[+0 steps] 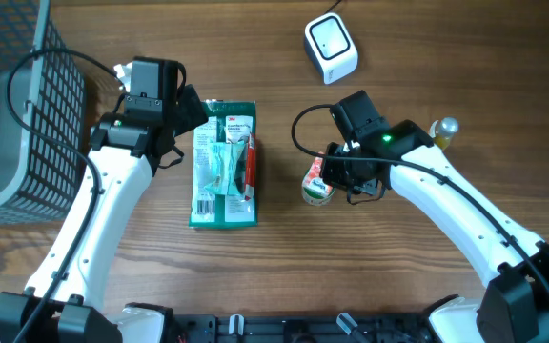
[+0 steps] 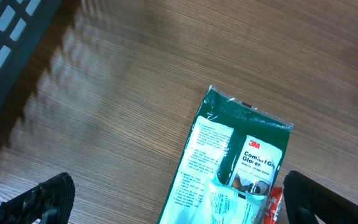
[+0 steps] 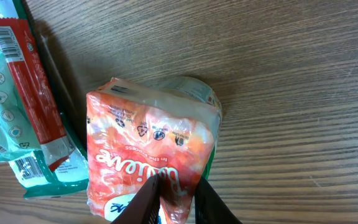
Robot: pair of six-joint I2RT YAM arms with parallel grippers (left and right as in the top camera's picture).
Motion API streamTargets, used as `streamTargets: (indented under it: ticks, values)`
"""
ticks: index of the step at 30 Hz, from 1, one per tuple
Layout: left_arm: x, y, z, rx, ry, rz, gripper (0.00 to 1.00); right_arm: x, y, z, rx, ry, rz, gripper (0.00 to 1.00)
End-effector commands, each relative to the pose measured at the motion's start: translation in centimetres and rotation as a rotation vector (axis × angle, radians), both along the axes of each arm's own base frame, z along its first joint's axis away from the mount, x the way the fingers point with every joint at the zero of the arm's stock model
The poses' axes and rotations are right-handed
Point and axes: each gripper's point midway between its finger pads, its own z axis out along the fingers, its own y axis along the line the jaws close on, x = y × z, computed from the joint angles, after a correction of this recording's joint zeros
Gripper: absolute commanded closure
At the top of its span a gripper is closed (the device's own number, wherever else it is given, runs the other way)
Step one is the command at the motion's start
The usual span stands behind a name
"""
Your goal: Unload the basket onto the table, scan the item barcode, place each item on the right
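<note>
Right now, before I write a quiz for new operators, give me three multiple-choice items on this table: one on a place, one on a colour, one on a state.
1. Where does the white scanner sit?
A. inside a mesh basket
B. alone on the bare table, near the top of the overhead view
C. on top of a snack pouch

2. What is the main colour of the gloves pack?
A. green
B. yellow
C. purple

3. How does the left gripper stand?
A. shut on the gloves pack
B. shut on the white scanner
C. open, holding nothing

Answers:
1 B, the scanner stands by itself on the wood.
2 A, its backing card is green in the overhead and left wrist views.
3 C, the left wrist view shows both fingers wide apart over the pack.
</note>
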Motion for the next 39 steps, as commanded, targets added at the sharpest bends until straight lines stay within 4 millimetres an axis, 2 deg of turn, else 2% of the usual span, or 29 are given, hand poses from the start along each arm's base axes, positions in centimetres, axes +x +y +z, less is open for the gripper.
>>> streamTargets:
  ticks: [1, 4, 6, 13, 18, 26, 32, 36, 39]
  values:
    - [0.0, 0.1, -0.3, 0.008, 0.008, -0.009, 0.00, -0.1, -0.2, -0.6, -0.013, 0.008, -0.007, 0.80]
    - [0.0, 0.1, -0.3, 0.008, 0.008, -0.009, 0.00, 0.0, -0.1, -0.5, -0.010, 0.002, -0.007, 0.78]
    - [0.0, 0.1, -0.3, 0.008, 0.008, -0.009, 0.00, 0.0, -0.1, -0.5, -0.009, 0.001, -0.006, 0.69]
    - [0.0, 0.1, -0.3, 0.009, 0.008, -0.009, 0.00, 0.0, 0.0, -0.5, -0.002, 0.005, -0.004, 0.68]
    - [0.0, 0.1, -0.3, 0.008, 0.008, -0.009, 0.00, 0.0, 0.0, -0.5, -0.003, 0.005, -0.004, 0.73]
    - [0.0, 0.1, -0.3, 0.008, 0.008, -0.009, 0.00, 0.1, 0.1, -0.5, -0.001, 0.001, -0.001, 0.68]
    - [0.0, 0.1, -0.3, 0.008, 0.008, -0.009, 0.00, 0.0, 0.0, -0.5, -0.004, 0.002, -0.001, 0.69]
    - [0.0, 0.1, -0.3, 0.009, 0.008, -0.009, 0.00, -0.3, -0.1, -1.5, -0.005, 0.008, -0.004, 0.70]
    - [0.0, 0.1, -0.3, 0.008, 0.008, -0.009, 0.00, -0.3, -0.1, -2.0, -0.001, 0.003, -0.004, 0.75]
